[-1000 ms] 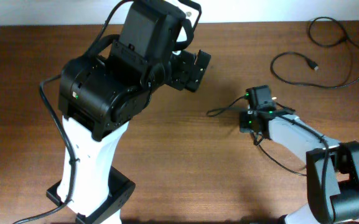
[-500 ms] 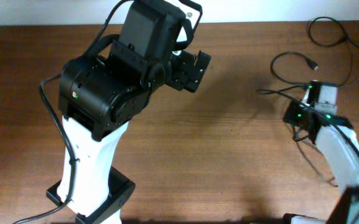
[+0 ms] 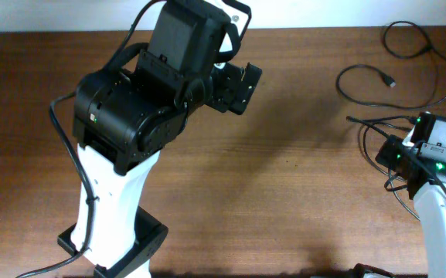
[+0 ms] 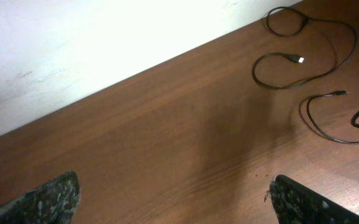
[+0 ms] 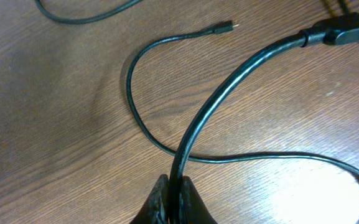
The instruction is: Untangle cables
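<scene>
Since a second ago the right tool has swung from mid-desk to the right edge. It is clamped together on a black cable, which has trailed along with it. A thinner cable curves under it on the desk, its plug end pointing right. Another loose cable lies unmoved at the far right. The left tool stays raised, fingers wide apart, holding nothing.

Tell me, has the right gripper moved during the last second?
Yes. The right gripper, shut on a cable, moved right across the table, ending near the loose cable loop.
</scene>
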`<action>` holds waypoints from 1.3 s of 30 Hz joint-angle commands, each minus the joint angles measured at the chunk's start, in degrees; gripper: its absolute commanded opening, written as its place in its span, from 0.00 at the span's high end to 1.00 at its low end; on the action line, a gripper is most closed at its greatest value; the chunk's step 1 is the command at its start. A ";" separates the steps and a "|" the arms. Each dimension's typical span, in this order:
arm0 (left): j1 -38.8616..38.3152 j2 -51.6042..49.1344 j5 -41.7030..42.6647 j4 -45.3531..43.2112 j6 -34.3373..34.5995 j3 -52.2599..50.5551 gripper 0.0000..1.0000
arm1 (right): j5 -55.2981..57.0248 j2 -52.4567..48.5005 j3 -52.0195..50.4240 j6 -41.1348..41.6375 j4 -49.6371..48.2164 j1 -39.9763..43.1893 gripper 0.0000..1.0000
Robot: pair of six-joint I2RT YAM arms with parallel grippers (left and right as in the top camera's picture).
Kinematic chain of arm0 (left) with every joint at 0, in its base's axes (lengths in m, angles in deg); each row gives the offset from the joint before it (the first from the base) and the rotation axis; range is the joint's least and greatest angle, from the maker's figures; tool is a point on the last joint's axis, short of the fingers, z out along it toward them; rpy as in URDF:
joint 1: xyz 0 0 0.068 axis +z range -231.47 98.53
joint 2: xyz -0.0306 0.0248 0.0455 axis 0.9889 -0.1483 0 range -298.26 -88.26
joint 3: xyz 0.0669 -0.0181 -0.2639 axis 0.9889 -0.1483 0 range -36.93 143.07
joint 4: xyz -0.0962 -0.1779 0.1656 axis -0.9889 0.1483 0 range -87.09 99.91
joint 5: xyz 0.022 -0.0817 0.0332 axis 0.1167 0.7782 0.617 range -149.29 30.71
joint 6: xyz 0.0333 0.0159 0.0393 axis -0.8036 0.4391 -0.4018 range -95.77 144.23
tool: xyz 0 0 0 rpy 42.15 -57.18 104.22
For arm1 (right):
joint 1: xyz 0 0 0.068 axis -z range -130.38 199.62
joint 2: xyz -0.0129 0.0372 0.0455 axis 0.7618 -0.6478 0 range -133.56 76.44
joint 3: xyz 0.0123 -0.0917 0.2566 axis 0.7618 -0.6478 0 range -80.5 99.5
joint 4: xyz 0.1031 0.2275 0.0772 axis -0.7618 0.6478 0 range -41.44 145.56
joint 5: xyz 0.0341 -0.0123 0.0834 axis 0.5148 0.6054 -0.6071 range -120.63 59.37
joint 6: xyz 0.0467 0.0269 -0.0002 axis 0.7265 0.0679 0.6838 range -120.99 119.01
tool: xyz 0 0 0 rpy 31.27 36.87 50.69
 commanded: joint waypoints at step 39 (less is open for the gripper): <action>0.00 0.44 4.98 0.02 -0.92 0.13 0.01 | -0.31 -16.15 -0.13 -4.90 -17.86 0.68 0.96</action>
